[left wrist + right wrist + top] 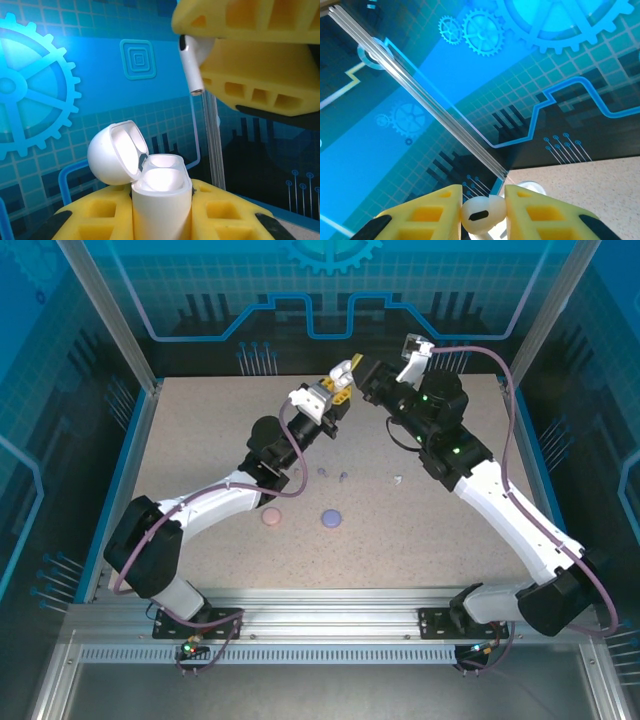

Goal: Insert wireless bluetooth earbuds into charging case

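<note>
My left gripper (161,202) is shut on a white charging case (161,192), held upright above the far middle of the table. Its lid (117,152) is swung open to the left and both sockets look empty. Just above and to the right, my right gripper (481,214) is shut on a white earbud (482,215). In the left wrist view that earbud (190,60) hangs stem down from the right gripper's yellow fingers (250,55), apart from the case. From above, the left gripper (338,377) and the right gripper (364,371) nearly meet.
On the table (200,460) lie a pink case (271,517), a purple case (331,518), two small purple earbuds (322,472) (343,477) and another white earbud (398,480). Glass walls with metal posts close in the back and sides.
</note>
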Robot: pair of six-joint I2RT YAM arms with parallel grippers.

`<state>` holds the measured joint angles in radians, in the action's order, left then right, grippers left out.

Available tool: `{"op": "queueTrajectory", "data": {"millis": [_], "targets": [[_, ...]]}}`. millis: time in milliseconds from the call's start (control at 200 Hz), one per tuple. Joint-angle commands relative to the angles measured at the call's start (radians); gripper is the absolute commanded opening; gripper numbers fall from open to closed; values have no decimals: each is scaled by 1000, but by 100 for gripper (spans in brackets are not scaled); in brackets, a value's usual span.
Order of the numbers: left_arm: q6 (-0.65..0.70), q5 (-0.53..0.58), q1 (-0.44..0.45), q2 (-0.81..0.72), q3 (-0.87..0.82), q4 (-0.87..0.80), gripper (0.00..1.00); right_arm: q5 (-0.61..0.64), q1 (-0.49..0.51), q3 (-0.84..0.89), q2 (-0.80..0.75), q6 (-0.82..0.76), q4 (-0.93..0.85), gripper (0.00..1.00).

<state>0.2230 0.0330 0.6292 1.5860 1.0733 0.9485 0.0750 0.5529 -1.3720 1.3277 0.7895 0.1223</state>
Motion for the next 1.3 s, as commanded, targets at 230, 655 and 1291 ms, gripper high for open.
{"op": "queueTrajectory", "data": {"millis": [230,655,1291], "targets": [[-22,15,12,-1,50,42,0,21,40,34,25,0,136,26],[-19,15,12,-4,51,40,0,12,47,74,25,17,142,26],[-25,8,13,-3,56,35,0,-8,50,66,56,21,157,25]]}}
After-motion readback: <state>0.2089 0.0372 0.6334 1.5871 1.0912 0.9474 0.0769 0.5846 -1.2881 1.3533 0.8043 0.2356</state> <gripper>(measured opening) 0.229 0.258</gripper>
